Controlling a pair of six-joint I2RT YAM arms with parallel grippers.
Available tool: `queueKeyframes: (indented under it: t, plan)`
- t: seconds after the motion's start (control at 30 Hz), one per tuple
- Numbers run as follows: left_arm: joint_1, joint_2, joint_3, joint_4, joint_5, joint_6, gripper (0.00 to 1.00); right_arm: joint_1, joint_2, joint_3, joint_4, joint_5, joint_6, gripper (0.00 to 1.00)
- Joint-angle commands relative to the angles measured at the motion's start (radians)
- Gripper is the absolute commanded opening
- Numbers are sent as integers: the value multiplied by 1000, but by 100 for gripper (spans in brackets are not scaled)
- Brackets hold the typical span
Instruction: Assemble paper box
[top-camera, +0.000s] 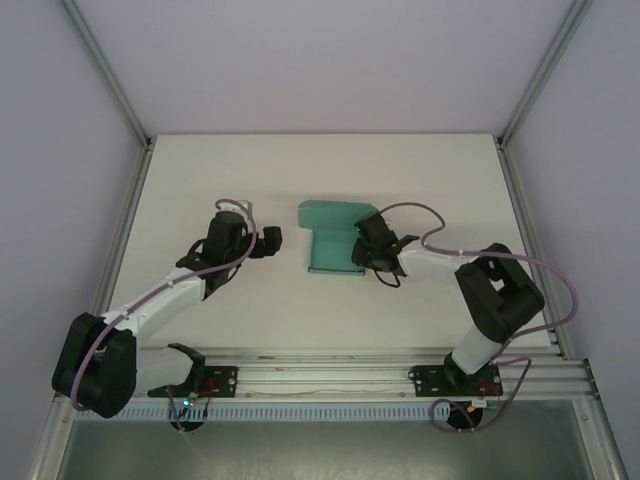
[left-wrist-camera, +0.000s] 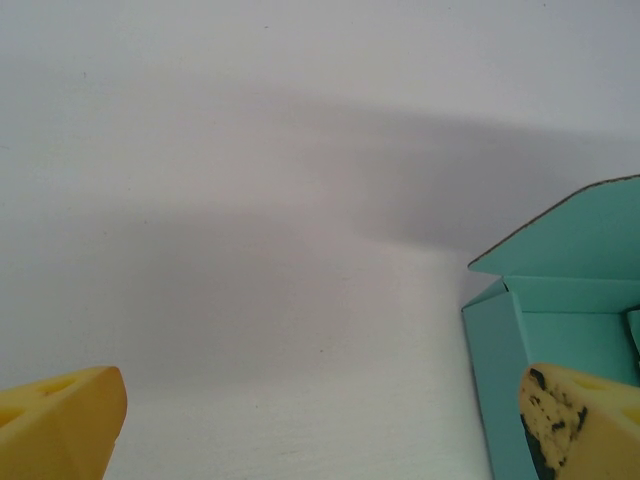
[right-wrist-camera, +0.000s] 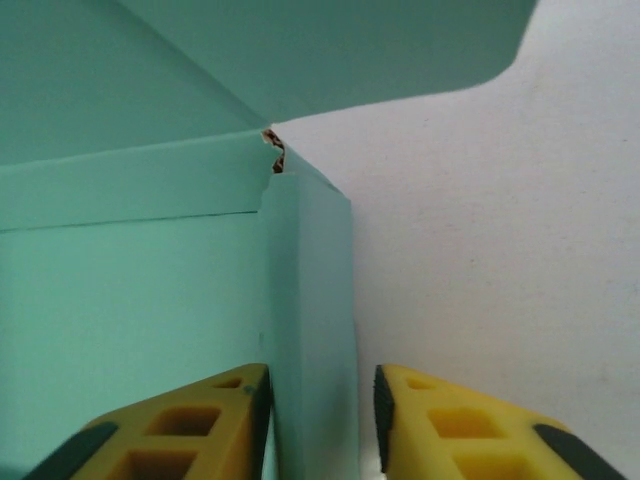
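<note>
The paper box (top-camera: 333, 240) is a plain, unmarked teal-green with a thin brownish raw edge at one corner, and the surface (top-camera: 250, 180) beneath it is plain white, greyed by soft shadow. The fingers (right-wrist-camera: 200, 420) of the right end effector (right-wrist-camera: 318, 400) are yellow edged in black; the left end effector (left-wrist-camera: 320, 425) is yellow too, one finger mottled with black specks. The arms (top-camera: 160, 295) are white and black, their cables (top-camera: 400, 207) lilac.
</note>
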Motion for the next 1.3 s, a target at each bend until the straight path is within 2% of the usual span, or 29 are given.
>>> queueKeyframes:
  t: [0.0, 0.1, 0.23, 0.37, 0.57, 0.73, 1.03, 1.2, 1.27]
  plan:
    - [4, -7, -7, 23, -2, -4, 100, 5, 30, 18, -11, 61, 1, 28]
    - [4, -12, -8, 23, -2, -3, 100, 4, 47, 16, -27, 66, -2, 15]
    - [4, -21, -3, 15, -5, 4, 100, 4, 71, 39, -103, 94, -10, 13]
    - [4, -24, -2, 6, -28, 2, 100, 16, 123, 86, -215, 140, -32, 2]
    - [4, -28, 14, -20, -51, -3, 100, 80, 321, 303, -565, 375, -6, 0]
    - [4, -45, 15, -31, -66, -3, 100, 117, 480, 428, -722, 455, -18, 0]
    - [4, -62, 23, -47, -65, 2, 100, 136, 512, 462, -697, 477, -64, 0]
    - [4, -69, 25, -49, -46, 3, 100, 140, 384, 374, -492, 319, -121, 0]
    - [4, -67, 32, -55, -26, 10, 100, 142, 325, 349, -448, 280, -116, 7]
